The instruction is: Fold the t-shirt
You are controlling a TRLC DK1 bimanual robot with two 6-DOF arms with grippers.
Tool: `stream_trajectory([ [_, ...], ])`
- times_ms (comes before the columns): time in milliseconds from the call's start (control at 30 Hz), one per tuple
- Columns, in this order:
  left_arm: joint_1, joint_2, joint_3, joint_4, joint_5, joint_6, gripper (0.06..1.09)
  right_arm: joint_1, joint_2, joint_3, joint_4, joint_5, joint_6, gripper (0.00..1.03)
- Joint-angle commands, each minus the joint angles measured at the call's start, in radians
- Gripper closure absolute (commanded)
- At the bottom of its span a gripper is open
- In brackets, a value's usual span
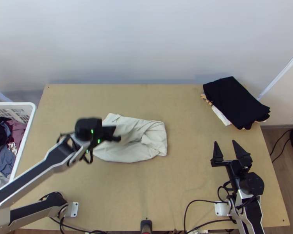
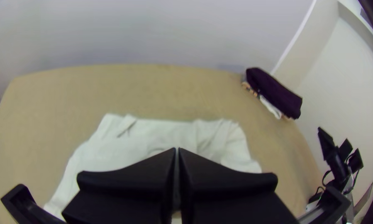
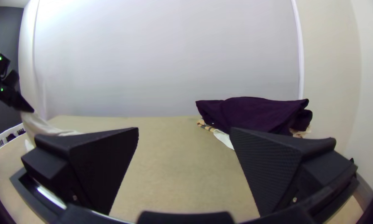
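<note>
Though rumpled, one pale t-shirt point(image 1: 125, 153) at one pincer point(image 1: 117, 133), the left.

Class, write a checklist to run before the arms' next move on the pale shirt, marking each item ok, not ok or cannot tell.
1. Pale shirt lies flat: not ok, bunched and creased.
2. Left gripper has fabric: ok, fingers together, cloth rising to them.
3. That grip is secure: cannot tell.
4. Right gripper open and empty: ok.
5. Right gripper at the shirt: not ok, well apart from it.
6. Black cloth apart from the shirt: ok.
</note>
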Motion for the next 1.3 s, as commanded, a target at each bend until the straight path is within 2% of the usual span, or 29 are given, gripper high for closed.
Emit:
stream_trajectory([
  [0, 0.004, -0.048, -0.122, 0.074, 0.014, -0.023, 1.05, 0.005, -0.005, -0.005, -0.024, 0.001, 0.008, 0.03],
  [433, 0.148, -0.126, -0.215, 0.077, 0.055, -0.047, 1.05, 0.006, -0.005, -0.005, -0.024, 0.001, 0.008, 0.03],
  [700, 0.272, -0.002, -0.211, 0.109, 0.06, -0.05, 1.05, 0.006, -0.005, -0.005, -0.024, 0.001, 0.006, 0.03],
  [733, 0.292, 0.021, -0.208, 0.12, 0.06, -0.052, 0.97, 0.005, -0.005, -0.005, -0.024, 0.001, 0.008, 0.03],
  [767, 0.305, 0.036, -0.206, 0.129, 0.06, -0.05, 0.69, 0.006, -0.005, -0.005, -0.024, 0.001, 0.008, 0.03],
  [800, 0.318, 0.053, -0.205, 0.134, 0.06, -0.049, 0.31, 0.006, -0.005, -0.005, -0.024, 0.001, 0.006, 0.03],
  [833, 0.343, 0.068, -0.189, 0.131, 0.058, -0.049, 0.07, 0.005, -0.005, -0.005, -0.024, 0.001, 0.006, 0.03],
  [867, 0.377, 0.076, -0.162, 0.097, 0.06, -0.05, 0.1, 0.005, -0.005, -0.005, -0.024, 0.001, 0.008, 0.03],
  [1033, 0.525, 0.058, -0.02, -0.118, 0.06, -0.047, 0.1, 0.006, -0.005, -0.005, -0.024, 0.001, 0.008, 0.03],
  [1267, 0.667, 0.015, 0.134, -0.305, 0.06, -0.023, 0.1, 0.009, -0.005, -0.005, -0.024, 0.001, 0.006, 0.03],
])
